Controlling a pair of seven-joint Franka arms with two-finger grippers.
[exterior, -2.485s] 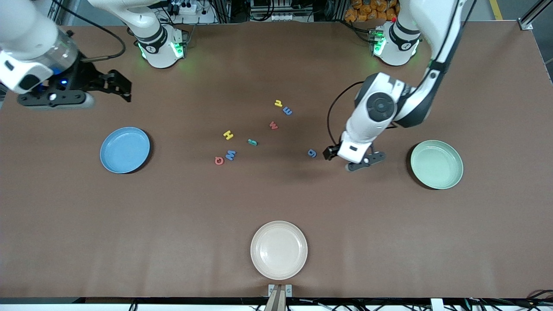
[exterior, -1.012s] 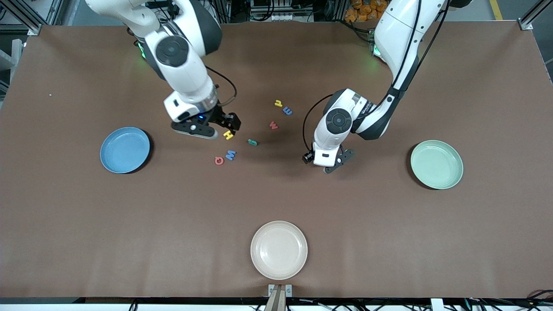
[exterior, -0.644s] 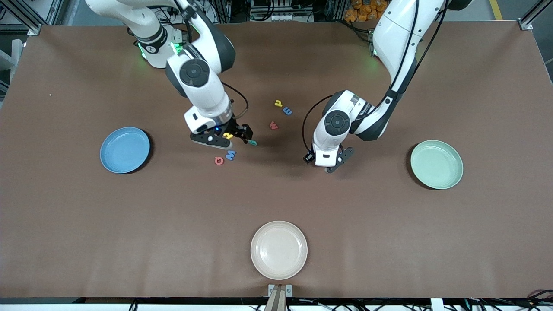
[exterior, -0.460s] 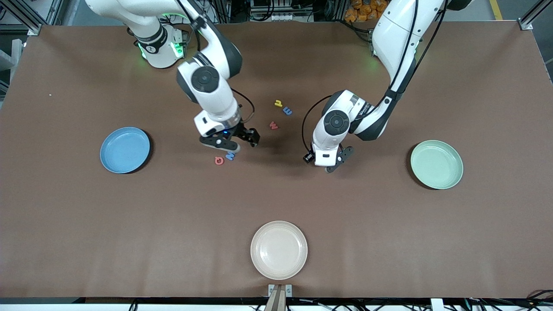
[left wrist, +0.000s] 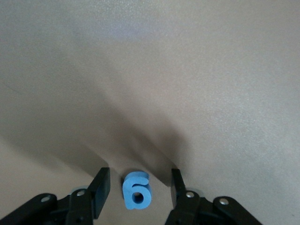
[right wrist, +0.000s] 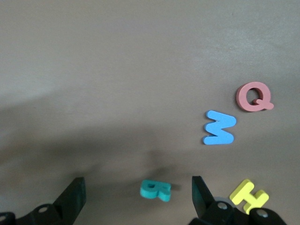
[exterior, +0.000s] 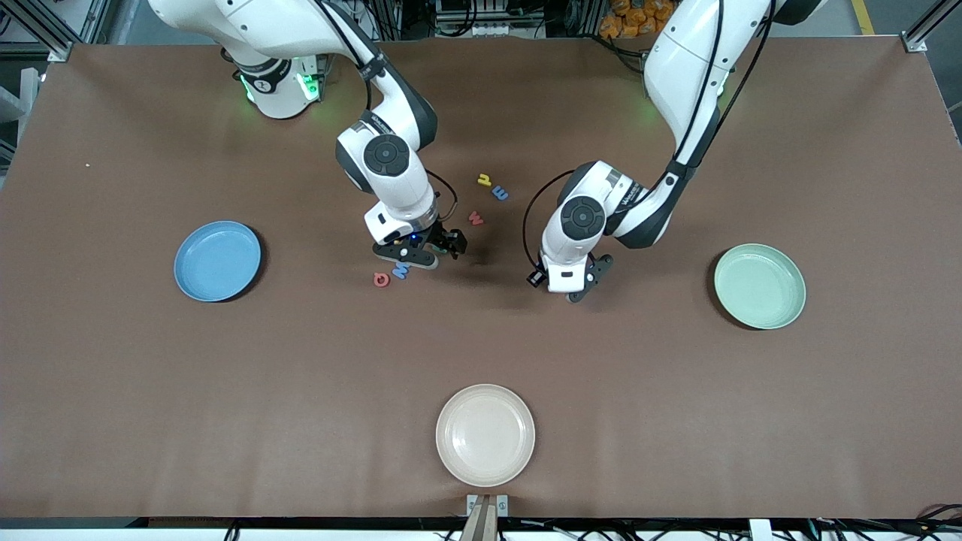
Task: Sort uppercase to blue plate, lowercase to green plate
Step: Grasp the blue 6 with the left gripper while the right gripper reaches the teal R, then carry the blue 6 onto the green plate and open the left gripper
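Observation:
In the left wrist view the blue lowercase g (left wrist: 136, 191) lies flat on the table between the fingers of my left gripper (left wrist: 139, 172), which is open with a gap on each side of the letter. My right gripper (right wrist: 138, 180) is open and straddles the green uppercase R (right wrist: 155, 189), touching nothing. The yellow H (right wrist: 248, 195) lies beside one of its fingers, with the blue W (right wrist: 219, 127) and red Q (right wrist: 253, 96) close by. The blue plate (exterior: 217, 261) and the green plate (exterior: 759, 286) hold nothing.
A yellow h (exterior: 484, 179), a blue e-like letter (exterior: 500, 193) and a red w (exterior: 476, 218) lie between the two arms, farther from the front camera than the grippers. A cream plate (exterior: 485, 434) sits near the table's front edge.
My right arm has swung from the blue plate's end over the letter group and come down around the green R. My left gripper has moved down over the g and its fingers have narrowed.

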